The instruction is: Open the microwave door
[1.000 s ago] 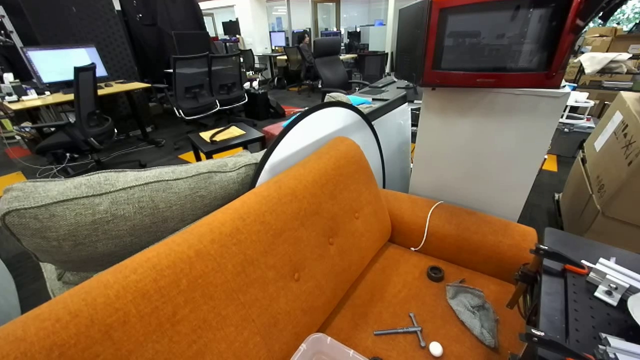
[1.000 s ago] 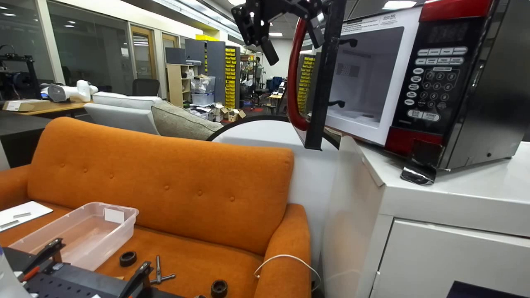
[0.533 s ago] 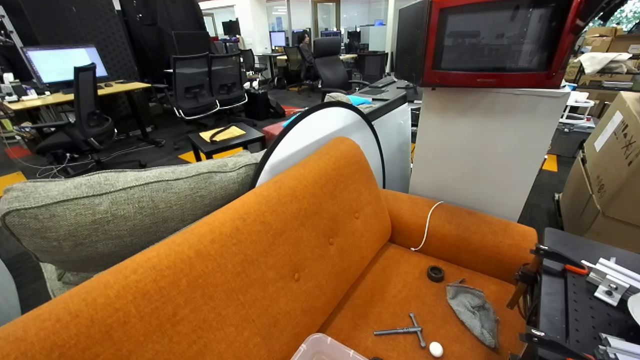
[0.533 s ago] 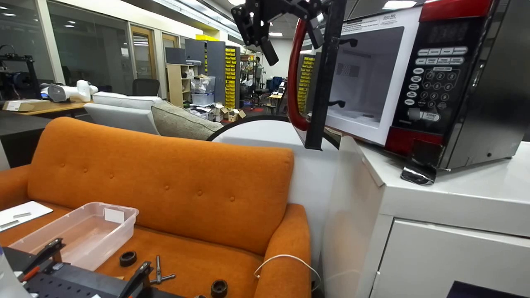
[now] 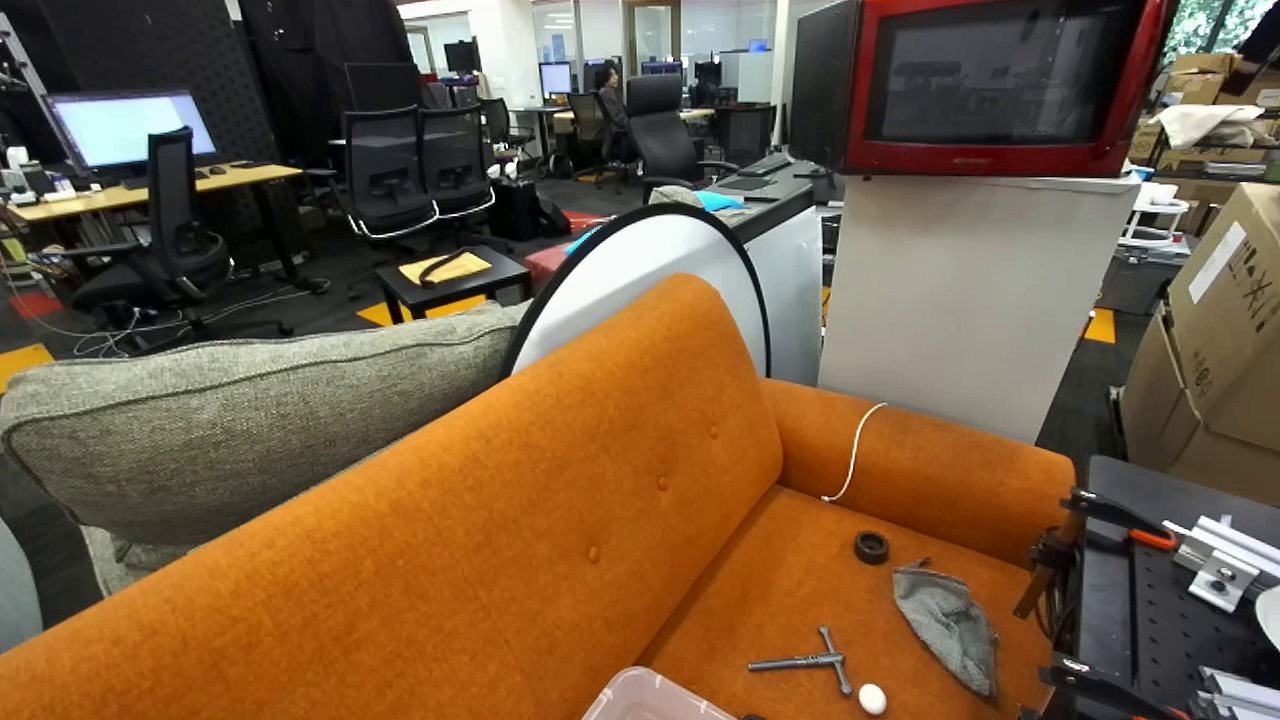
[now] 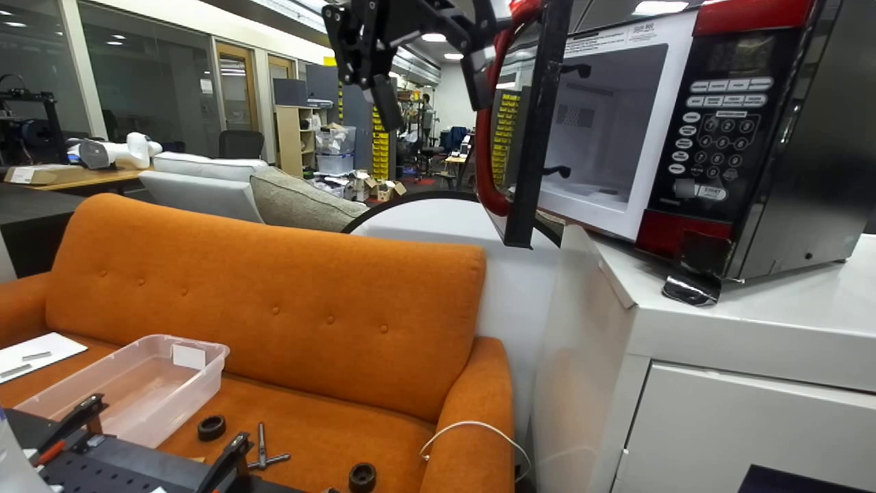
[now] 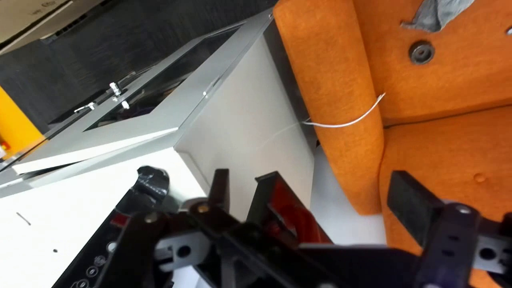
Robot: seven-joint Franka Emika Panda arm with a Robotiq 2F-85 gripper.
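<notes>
The red and black microwave [image 6: 814, 157] stands on a white cabinet. Its door [image 6: 537, 137] is swung wide open, with the white interior showing in an exterior view. The door's red frame and dark window [image 5: 990, 80] show in an exterior view. The curved red handle [image 6: 484, 157] is on the door's outer face. My gripper [image 6: 438, 103] is open and empty near the handle's upper part; one finger overlaps the handle, and contact cannot be told. In the wrist view the open fingers [image 7: 312, 192] have the door's end and handle [image 7: 298, 218] showing between them, nearer the left finger.
The white cabinet [image 6: 746, 418] is under the microwave. An orange sofa [image 6: 274, 274] stands beside it, with a clear plastic bin [image 6: 198, 383] and small items on the seat. A round white reflector [image 6: 438, 222] stands behind the sofa. A dark tool table [image 5: 1150, 480] is in front.
My gripper has moved away from the door, leftward and slightly down in an exterior view, and looks larger there. The arm has drawn away from the door's edge. The door has not moved.
</notes>
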